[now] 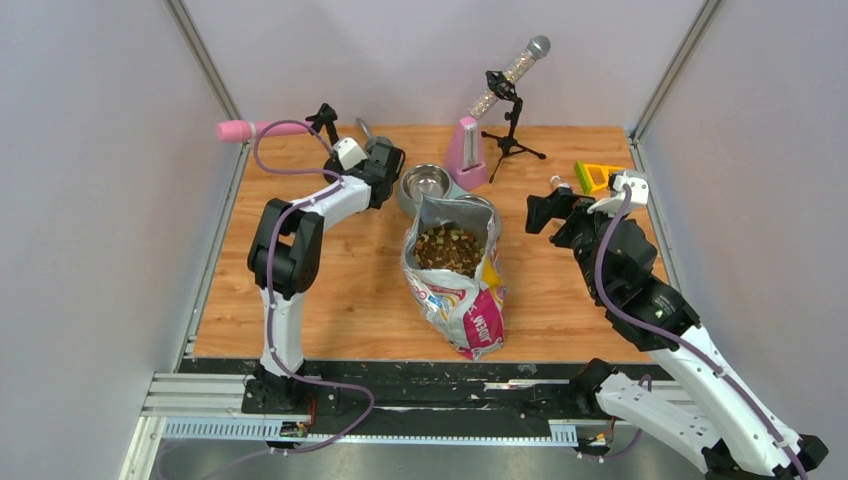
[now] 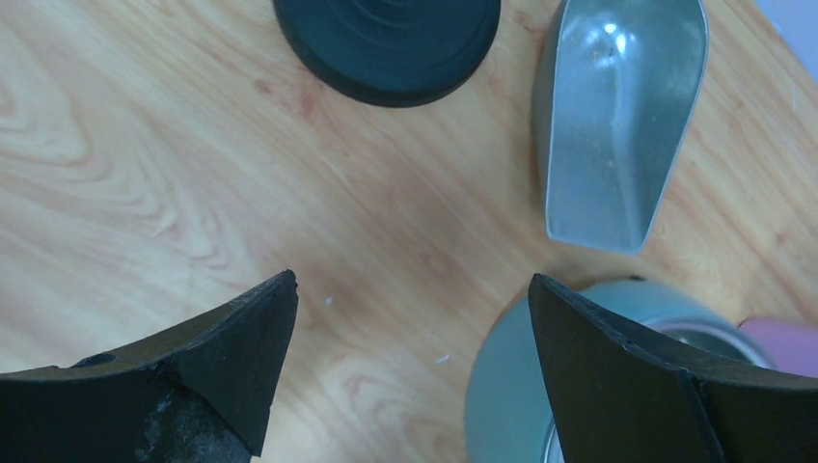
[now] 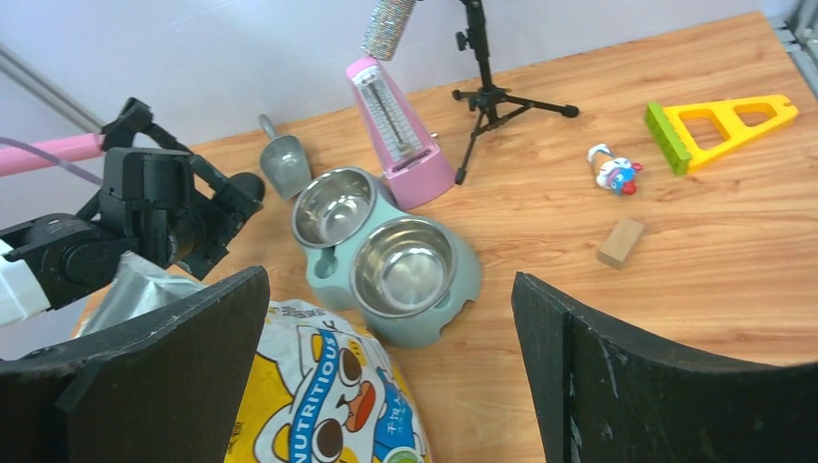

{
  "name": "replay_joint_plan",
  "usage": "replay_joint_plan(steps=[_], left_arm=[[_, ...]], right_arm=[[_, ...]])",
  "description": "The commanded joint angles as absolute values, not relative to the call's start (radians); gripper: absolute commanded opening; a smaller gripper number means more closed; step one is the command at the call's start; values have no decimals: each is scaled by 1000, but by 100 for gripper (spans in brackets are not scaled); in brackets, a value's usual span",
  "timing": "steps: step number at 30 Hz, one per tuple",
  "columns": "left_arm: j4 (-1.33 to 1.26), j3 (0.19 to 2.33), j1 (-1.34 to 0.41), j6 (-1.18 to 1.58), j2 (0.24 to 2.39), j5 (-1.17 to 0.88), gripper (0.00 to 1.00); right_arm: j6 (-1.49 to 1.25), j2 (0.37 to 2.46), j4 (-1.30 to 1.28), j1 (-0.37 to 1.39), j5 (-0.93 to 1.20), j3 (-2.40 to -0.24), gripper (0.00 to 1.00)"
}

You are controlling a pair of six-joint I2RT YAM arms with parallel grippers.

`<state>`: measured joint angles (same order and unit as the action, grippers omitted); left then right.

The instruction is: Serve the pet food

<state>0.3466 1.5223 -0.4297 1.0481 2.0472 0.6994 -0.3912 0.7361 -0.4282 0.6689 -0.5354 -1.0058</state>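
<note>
Room: pale grey walls around a wooden tabletop [image 1: 340,290].
Pet food: the pet food [image 1: 448,248] is heaped in the open mouth of the printed bag [image 1: 470,310] at mid-tabletop, just in front of the twin-bowl feeder [image 3: 468,282].
Left fingers: the left fingers [image 2: 222,367] are spread wide and empty above bare wood, beside the metal scoop [image 2: 617,116] and the feeder, apart from the food.
Right fingers: the right fingers [image 3: 617,376] are spread wide and empty, right of the bag and well apart from the food.

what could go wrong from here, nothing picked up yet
1. The scoop lies flat on the table close to the feeder; the open left pincer might push it away or bump the feeder instead of gripping.
2. The bag is open with pet food showing at its mouth; a nudge could tip it and spill.
3. The pink metronome stands right by the feeder and might get knocked during pouring.
</note>
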Motion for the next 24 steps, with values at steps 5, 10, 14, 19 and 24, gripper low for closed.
replay_joint_plan(steps=[5,10,14,19,24], left_arm=[[105,1577,-365,1176,2161,681,90],[44,1613,-357,1138,2220,641,89],[-27,1627,-354,1116,2257,598,86],[-34,1591,-354,1169,2236,605,84],[-52,1638,-351,1156,2285,606,82]], right_arm=[[-362,678,-334,654,-594,-930,100],[-345,675,-313,651,-584,-914,100],[-338,681,-309,647,-589,-908,100],[-332,683,-301,639,-591,-905,100],[-333,689,-300,632,-572,-902,100]])
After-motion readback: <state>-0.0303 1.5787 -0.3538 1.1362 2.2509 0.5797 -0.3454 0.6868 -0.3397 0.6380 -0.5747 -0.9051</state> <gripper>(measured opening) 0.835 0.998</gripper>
